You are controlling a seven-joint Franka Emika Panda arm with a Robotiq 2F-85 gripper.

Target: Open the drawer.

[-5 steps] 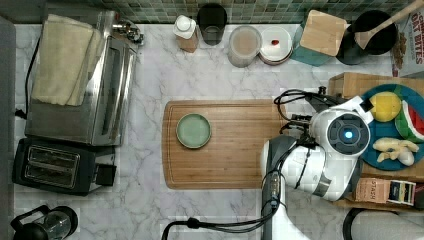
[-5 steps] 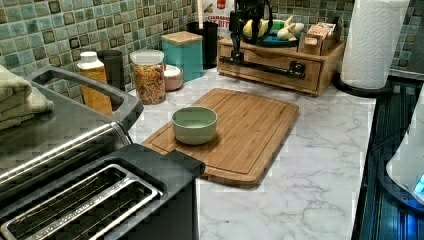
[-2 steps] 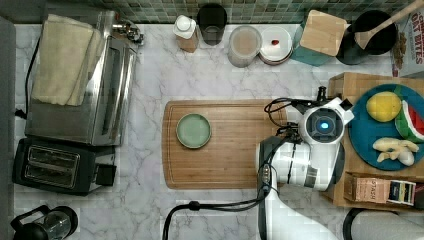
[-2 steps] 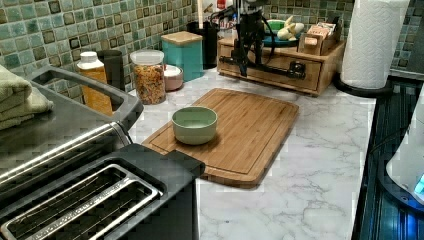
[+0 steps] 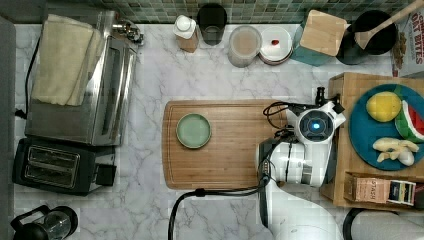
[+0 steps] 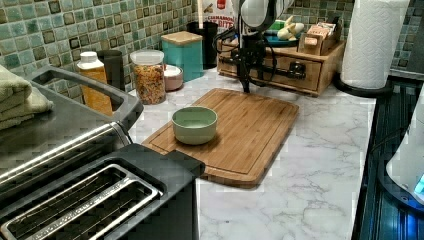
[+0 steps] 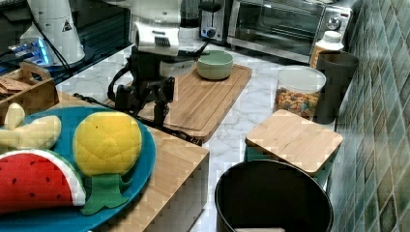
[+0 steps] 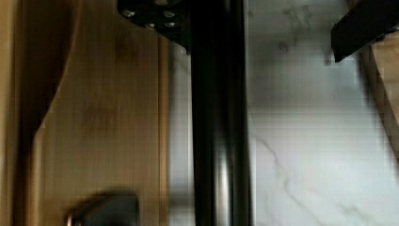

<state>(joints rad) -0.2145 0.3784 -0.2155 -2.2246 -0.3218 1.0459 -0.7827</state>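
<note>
Black against the pale wood, the drawer's bar handle (image 8: 219,141) ran lengthwise close under the wrist camera, with the drawer (image 6: 280,67) set in the wooden stand at the far end of the left view. The gripper (image 6: 245,75) hung at the drawer front, above the edge of the cutting board (image 6: 235,132). Whether its fingers clasped the handle could not be told. A green bowl (image 6: 194,124) sat on the board.

"BITES" on the cereal box (image 5: 409,45) at the top view's right edge.
</note>
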